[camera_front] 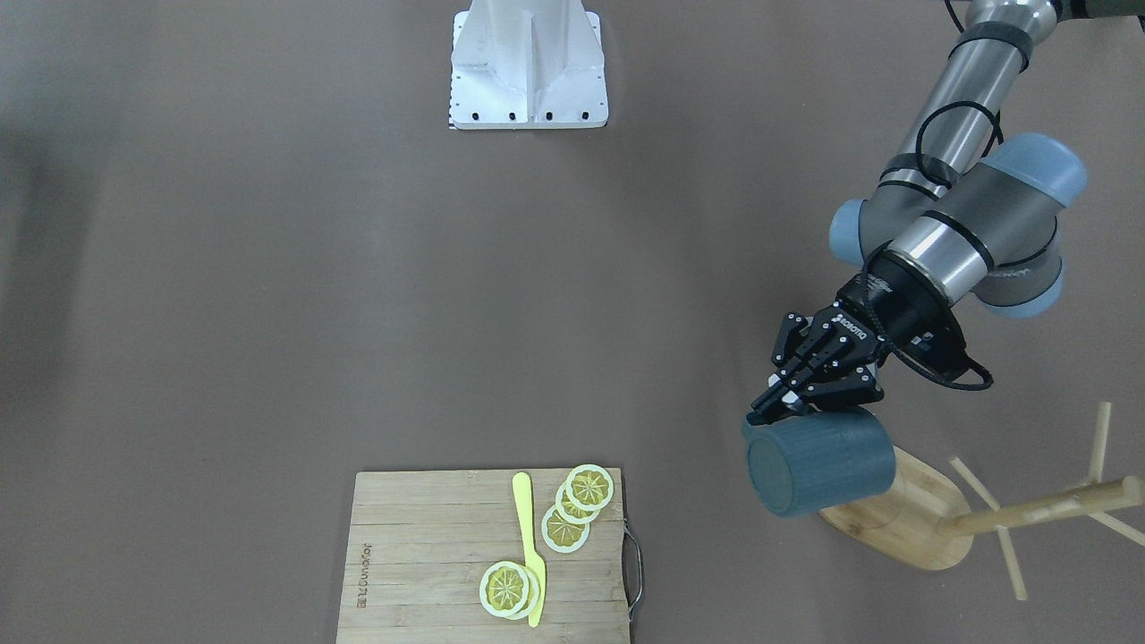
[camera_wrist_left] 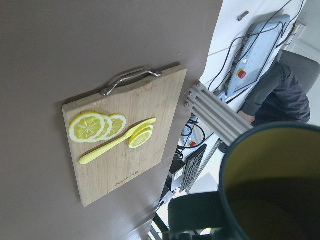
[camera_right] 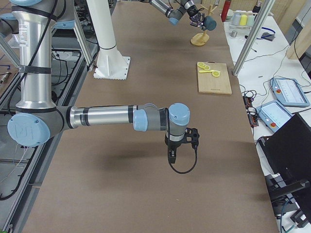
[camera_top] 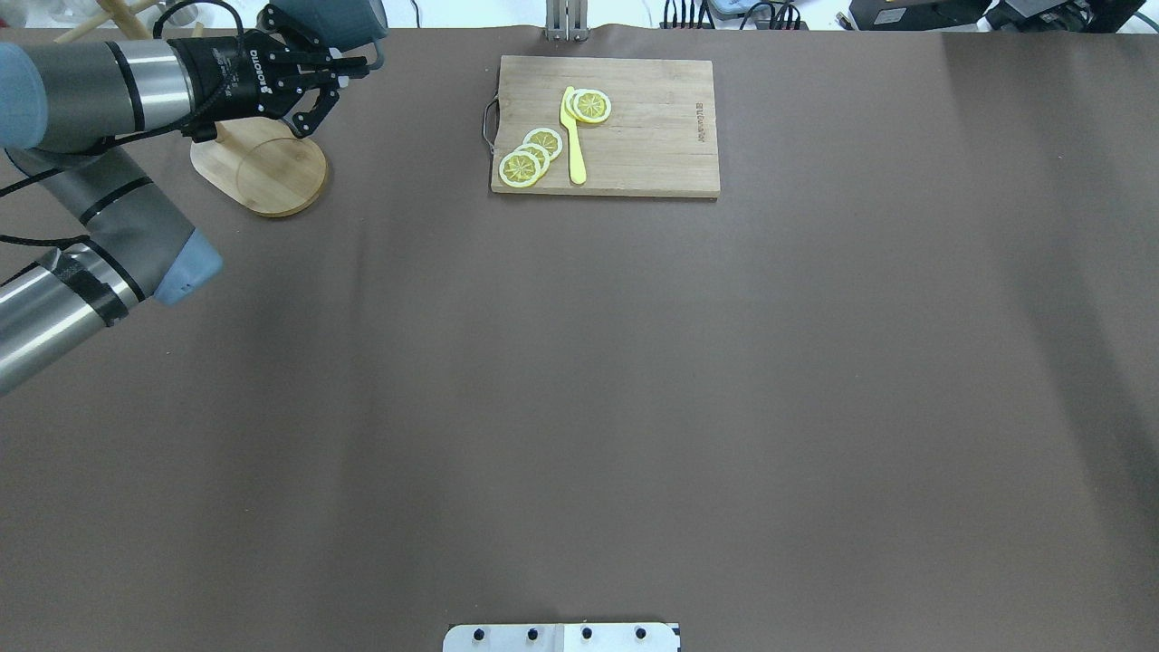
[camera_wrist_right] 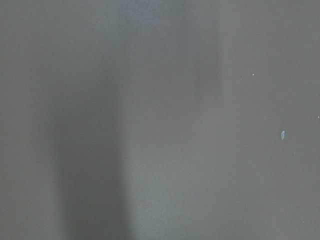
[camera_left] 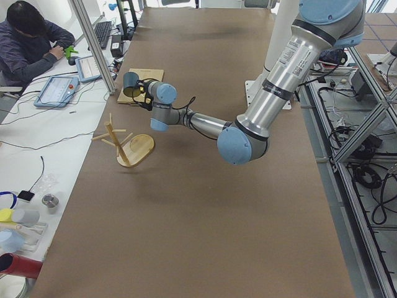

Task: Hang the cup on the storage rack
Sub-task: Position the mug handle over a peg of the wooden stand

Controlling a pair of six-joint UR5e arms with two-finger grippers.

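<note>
Closest, the cup [camera_front: 823, 465] hangs sideways in the left claw [camera_front: 787, 402], clamped seemingly by its handle, with the storage rack [camera_front: 903, 523] at four o'clock. It is likely rigid, slick and breakable. The right claw [camera_right: 181, 148] is open.

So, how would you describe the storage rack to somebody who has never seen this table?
On the brown table's far edge, robot's left side, the left gripper holds the cup in the air. The storage rack stands close by. Unlike the flat rectangular cutting board, it has an oval base and a post with thin pegs.
</note>
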